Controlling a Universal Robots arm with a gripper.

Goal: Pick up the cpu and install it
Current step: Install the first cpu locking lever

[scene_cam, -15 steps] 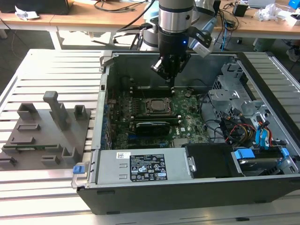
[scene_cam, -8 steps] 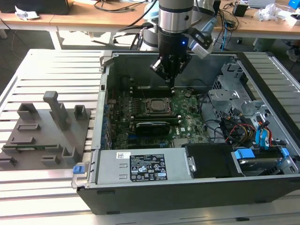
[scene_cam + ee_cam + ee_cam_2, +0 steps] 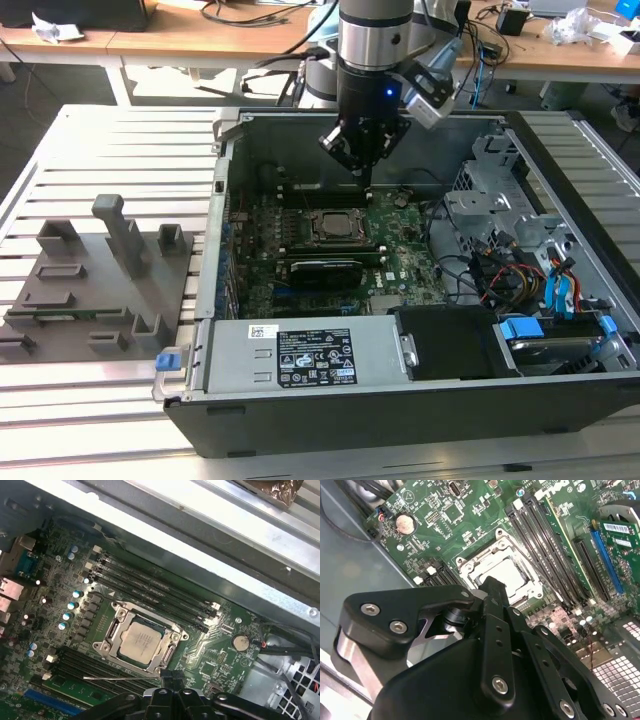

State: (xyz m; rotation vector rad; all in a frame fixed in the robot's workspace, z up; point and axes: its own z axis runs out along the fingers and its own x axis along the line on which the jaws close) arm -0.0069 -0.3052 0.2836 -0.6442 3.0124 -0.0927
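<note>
Quick update from us: the cpu [image 3: 141,641] is lying flat inside the socket frame [image 3: 112,630] on the motherboard [image 3: 405,262], shiny top up. As far as we can see in the first wrist view, it sits square to the frame. In the second wrist view we only get part of the chip, because one finger [image 3: 492,610] of the hand crosses in front of the socket frame.

The hand [image 3: 363,172] hangs above the socket frame, inside the open computer case [image 3: 420,405], and it isn't touching the chip. In the exterior view its fingers look clenched together to a point with nothing between them, so we're calling it empty.

Long black memory slots [image 3: 150,587] run along two opposite sides of the socket frame, and a coin battery [image 3: 241,641] sits near one of its corners. The grey fixture tray [image 3: 90,290] with its upright pegs is well apart from the socket frame. It sits outside the case on the slatted bench [image 3: 100,420], toward the exterior view's left. A tangle of cables [image 3: 500,275] lies on the other side of the socket frame, toward the exterior view's right.
</note>
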